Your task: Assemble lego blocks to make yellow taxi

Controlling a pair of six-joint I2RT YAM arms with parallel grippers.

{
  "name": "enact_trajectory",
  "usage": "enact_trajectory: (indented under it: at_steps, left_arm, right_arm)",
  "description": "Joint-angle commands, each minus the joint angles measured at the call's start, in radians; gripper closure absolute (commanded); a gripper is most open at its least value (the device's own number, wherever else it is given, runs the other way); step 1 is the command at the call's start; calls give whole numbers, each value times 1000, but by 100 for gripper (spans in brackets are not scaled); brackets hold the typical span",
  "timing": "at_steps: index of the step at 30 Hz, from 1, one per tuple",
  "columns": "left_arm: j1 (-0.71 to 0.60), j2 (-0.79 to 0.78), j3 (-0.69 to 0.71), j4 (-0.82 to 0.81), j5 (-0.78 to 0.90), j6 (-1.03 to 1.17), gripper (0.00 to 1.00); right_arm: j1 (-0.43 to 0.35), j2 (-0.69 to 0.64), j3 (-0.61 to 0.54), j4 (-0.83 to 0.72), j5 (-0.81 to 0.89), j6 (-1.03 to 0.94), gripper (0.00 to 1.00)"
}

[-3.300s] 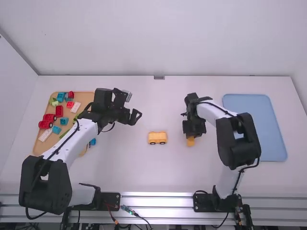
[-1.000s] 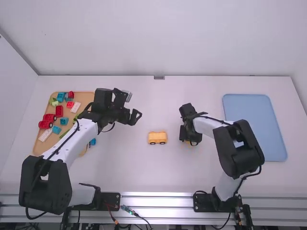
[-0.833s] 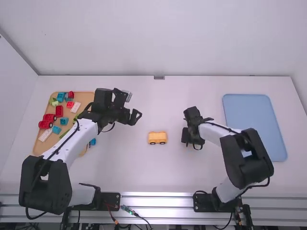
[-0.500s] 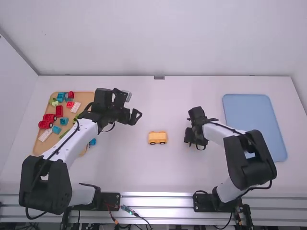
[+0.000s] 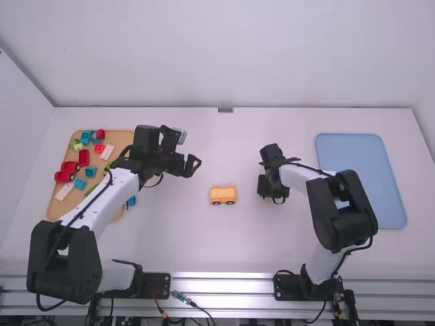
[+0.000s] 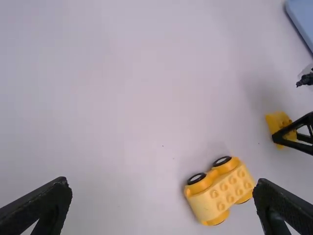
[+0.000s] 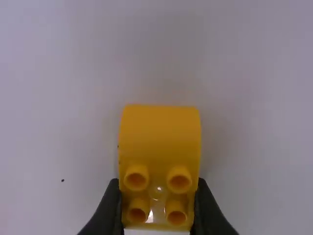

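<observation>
In the high view, my left gripper (image 5: 192, 166) is over the table beside the brick tray; the left wrist view has this gripper (image 6: 164, 191) open with nothing held. My right gripper (image 5: 272, 195) is low over the table, right of the yellow car base (image 5: 223, 195). The right wrist view puts the right gripper (image 7: 157, 205) shut on a yellow block (image 7: 159, 132) with a curved face and studs. That yellow block (image 6: 278, 122) also appears in the left wrist view, apart from the car base (image 6: 220, 192), which stands on wheels with its studs showing.
A wooden tray (image 5: 122, 140) at the far left holds red, blue, green and white bricks, partly behind the left arm. On the right lies a blue tray (image 5: 360, 146), with the right arm over its near left part.
Since the earliest frame the right gripper has shifted slightly toward the camera; over the last half second it has moved a little back left and away. The left arm and car base have stayed still.
</observation>
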Motion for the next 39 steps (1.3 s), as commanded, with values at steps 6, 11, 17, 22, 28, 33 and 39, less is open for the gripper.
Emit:
enact_trajectory:
  at_steps: [6,11,17,22,28,33,39]
  left_arm:
    - [-5,-17,18,-1,-2,0,1]
    - [-5,-17,18,1,1,-2,1]
    - [-5,-17,18,3,1,-34,1]
    - [-5,-17,18,1,2,-34,1]
    - [1,-17,18,1,2,-34,1]
    - [-5,-17,18,1,1,-34,1]
    - [-5,-17,18,2,1,-34,1]
  right_arm:
    - [0,36,-3,10,1,475,100]
    - [-9,36,-3,-9,-40,871,100]
    - [-12,36,-5,-5,-89,1323,100]
    - [-11,36,-5,23,-92,1458,98]
    - [-11,36,-5,53,-101,1419,20]
    - [-12,36,-4,50,-109,1374,1]
    - [-54,35,77,-28,-192,1165,1]
